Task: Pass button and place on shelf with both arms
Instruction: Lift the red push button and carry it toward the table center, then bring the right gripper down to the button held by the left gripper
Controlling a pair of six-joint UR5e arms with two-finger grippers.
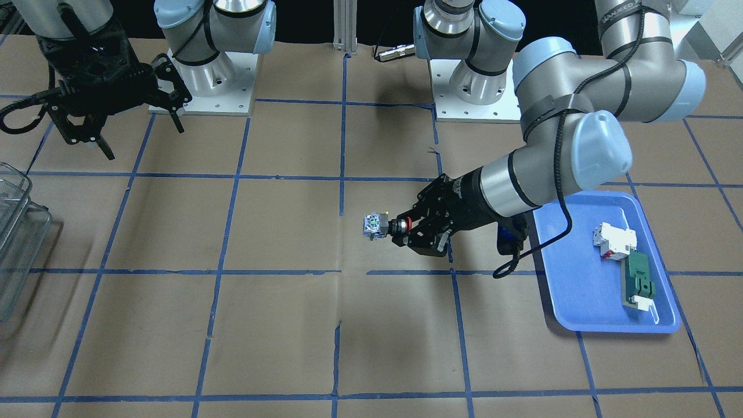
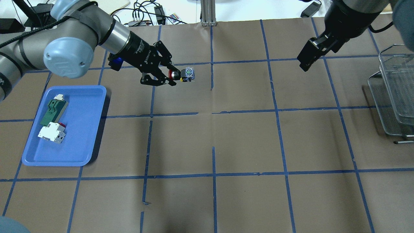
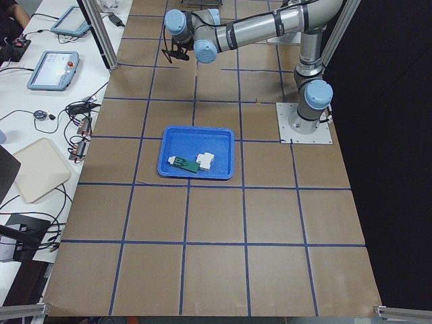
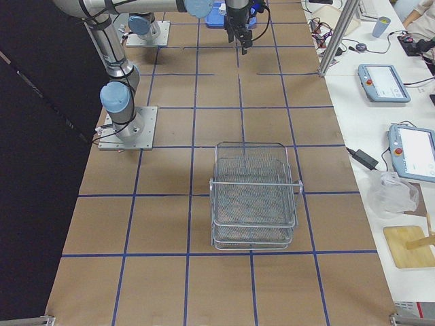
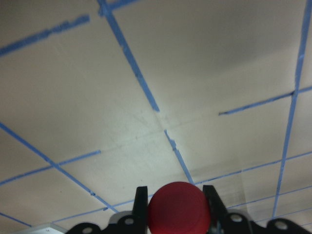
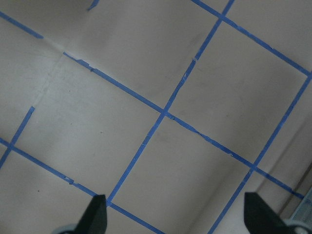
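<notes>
**Red head pinched: button (image 1: 377,225) may slip at hand-over**

Your left claw (image 1: 406,228) clamps the button by its round red head only, raised over the middle of the worktop (image 2: 245,142), with the block end poking out free. Your right claw (image 1: 142,136) hangs spread wide and empty, well apart, and the shelf (image 4: 255,197) lies beyond it. When the right claw bites the block, the head could swivel or squirt out. Let go too soon and it drops.

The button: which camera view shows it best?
Overhead exterior: the button shows whole, red head in the left gripper, block end free. Front-facing shows similar; left wrist, only the red head; side views, nothing clear.
</notes>
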